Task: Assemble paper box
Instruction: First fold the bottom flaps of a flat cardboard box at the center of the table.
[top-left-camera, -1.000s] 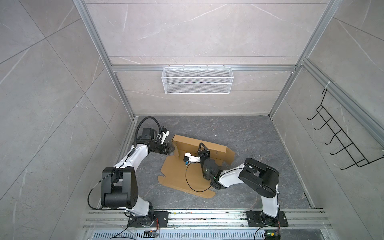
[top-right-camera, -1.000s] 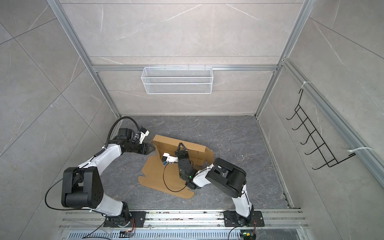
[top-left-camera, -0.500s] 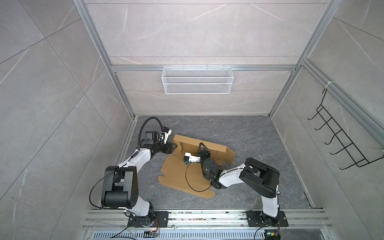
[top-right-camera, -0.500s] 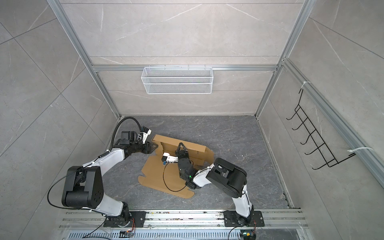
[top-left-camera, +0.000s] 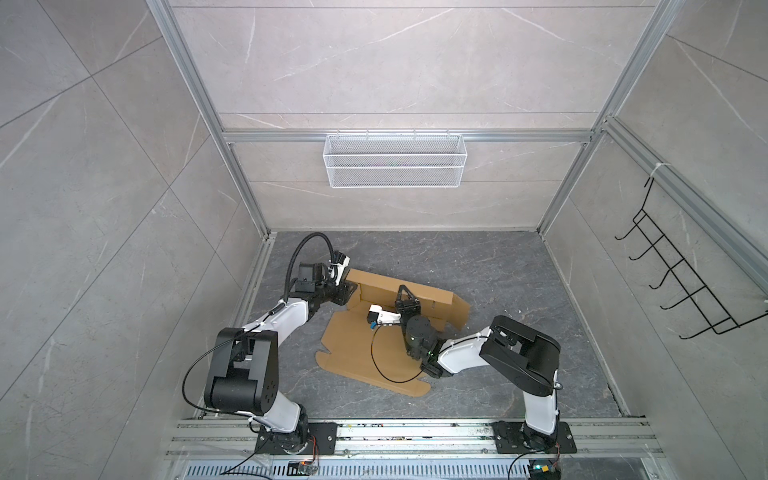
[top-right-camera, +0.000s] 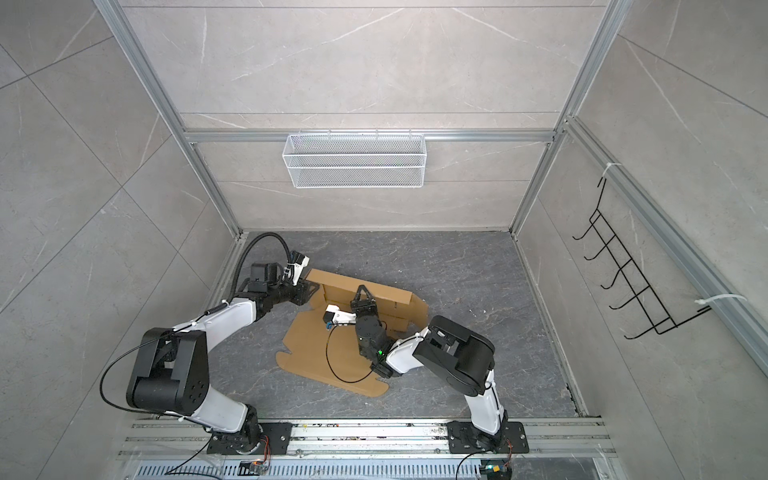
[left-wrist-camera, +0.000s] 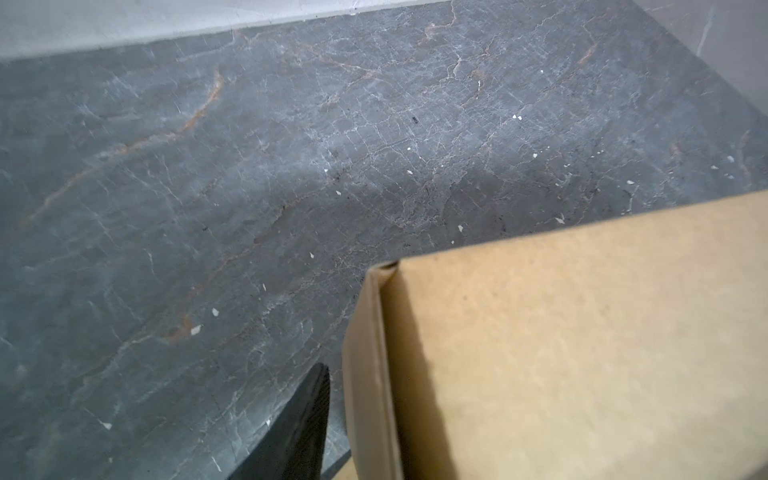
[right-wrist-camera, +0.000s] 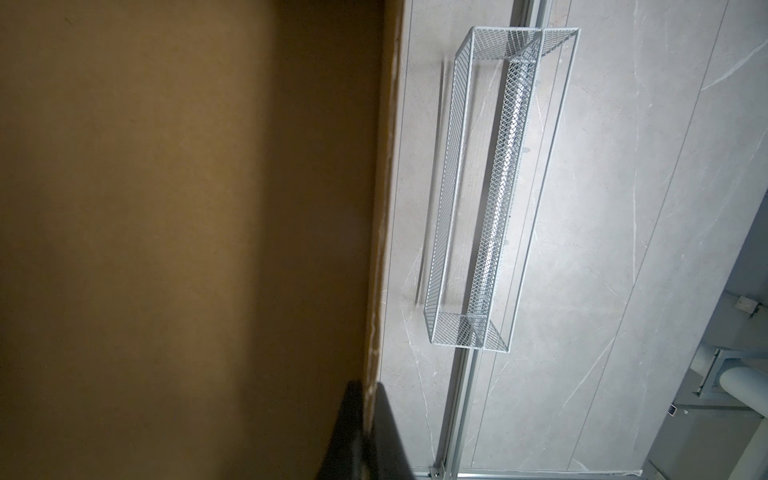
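Observation:
The paper box (top-left-camera: 353, 345) (top-right-camera: 316, 349) is a brown cardboard sheet lying on the dark floor with its far wall (top-left-camera: 428, 296) folded upright. My right gripper (top-left-camera: 402, 289) (top-right-camera: 361, 289) is shut on the top edge of that wall, and the right wrist view shows the edge pinched between its jaws (right-wrist-camera: 370, 388). My left gripper (top-left-camera: 349, 291) (top-right-camera: 309, 291) is at the wall's left end, open. Its jaws straddle the end flap (left-wrist-camera: 365, 374). One finger (left-wrist-camera: 307, 415) stands a little clear of the flap, and the cardboard (left-wrist-camera: 582, 332) hides the other.
A white wire mesh basket (top-left-camera: 395, 166) (top-right-camera: 355, 164) (right-wrist-camera: 498, 187) hangs on the back wall. A black hook rack (top-left-camera: 681, 282) is on the right wall. Metal rails (top-left-camera: 415, 432) carrying both arm bases run along the front edge.
My left gripper has moved right, up to the raised wall's left end, and its jaws have narrowed. The right arm and the cardboard have stayed still.

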